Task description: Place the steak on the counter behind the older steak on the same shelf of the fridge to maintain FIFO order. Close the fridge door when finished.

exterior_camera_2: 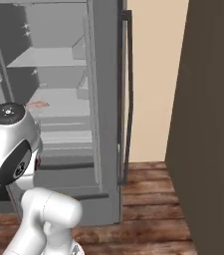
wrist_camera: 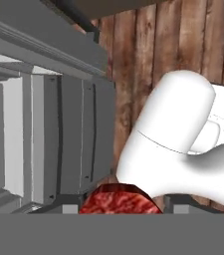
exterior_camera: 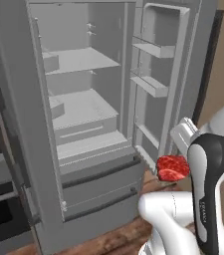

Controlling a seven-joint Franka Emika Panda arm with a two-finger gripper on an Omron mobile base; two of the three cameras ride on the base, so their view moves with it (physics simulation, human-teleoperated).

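Open fridge [exterior_camera: 29,124] standing on a brown wooden plank floor [exterior_camera_2: 153,199], seen also under the drawer fronts in the left base view. Inside, three pale grey levels stacked one above another: a thin flat top shelf [exterior_camera: 81,60], a wide middle shelf [exterior_camera: 81,107] with a thick raised front lip, and a lower shelf [exterior_camera: 91,145] just above the drawers. From the right base view, a small flat reddish older steak [exterior_camera_2: 38,104] lying directly on the middle shelf [exterior_camera_2: 63,107], toward its left side, well back from the front lip. On the inside of the open right door, two narrow door bins [exterior_camera: 153,49], one above the other.
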